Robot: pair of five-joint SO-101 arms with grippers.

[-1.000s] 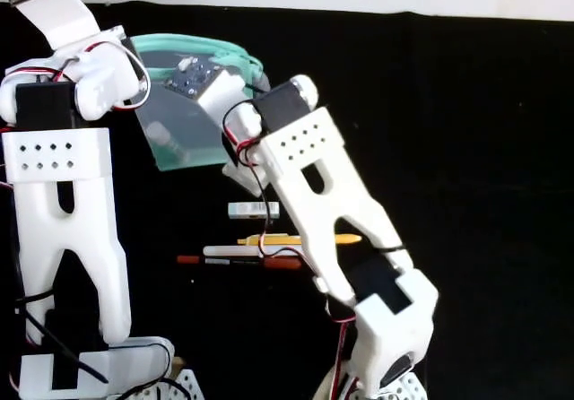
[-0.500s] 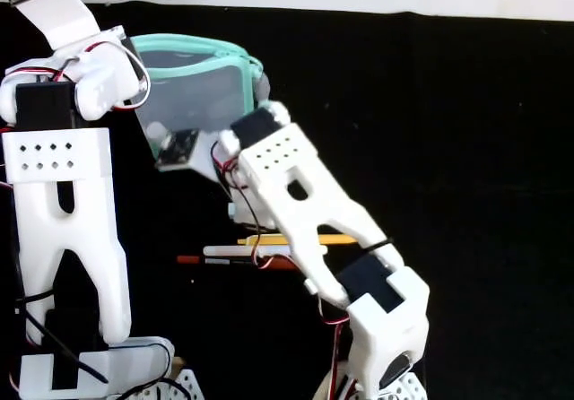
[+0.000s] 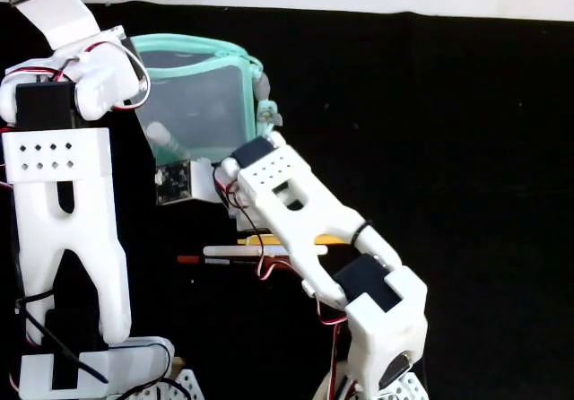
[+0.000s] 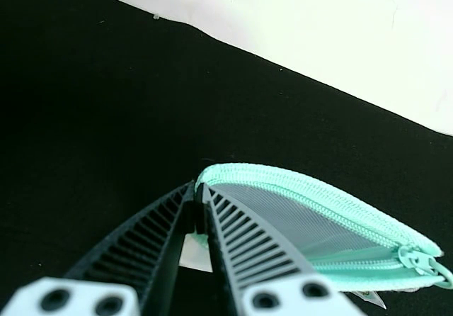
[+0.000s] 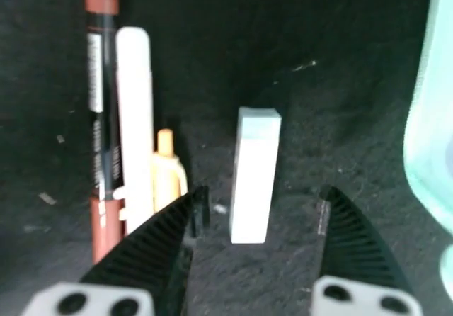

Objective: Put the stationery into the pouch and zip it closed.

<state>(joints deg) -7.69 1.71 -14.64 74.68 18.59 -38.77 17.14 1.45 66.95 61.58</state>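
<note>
Mint-green mesh zip pouch (image 3: 202,95) sits at the far left of the black cloth table (image 3: 448,194), right beside the left arm. Its top edge looks open, and the zipper slider (image 4: 417,261) is parked at one end of the zip. I can see one small white rounded item (image 3: 160,134) through the mesh, low in the pouch; I can't tell what it is. The other stationery is out on the cloth. That's a white rectangular eraser block (image 5: 253,174), then a white pen (image 5: 133,110), a red-brown pen (image 5: 99,82) and a yellow pen (image 5: 165,167) lying side by side, nearer the arm bases than the pouch. The left gripper (image 4: 198,187) has its black ribbed fingers pressed together, pinching the pouch's corner seam, so that end of the mouth is held. The right gripper (image 5: 262,195) is spread wide and hangs low over the cloth, straddling the near end of the eraser with one fingertip on each side. I see a gap on both sides and no contact, and it holds nothing. One finger sits just beside the yellow pen's tip. The pouch's mint edge is near the right gripper's other finger but apart from it. In the high view the right arm stretches across the pens, with its wrist just below the pouch's lower edge.
</note>
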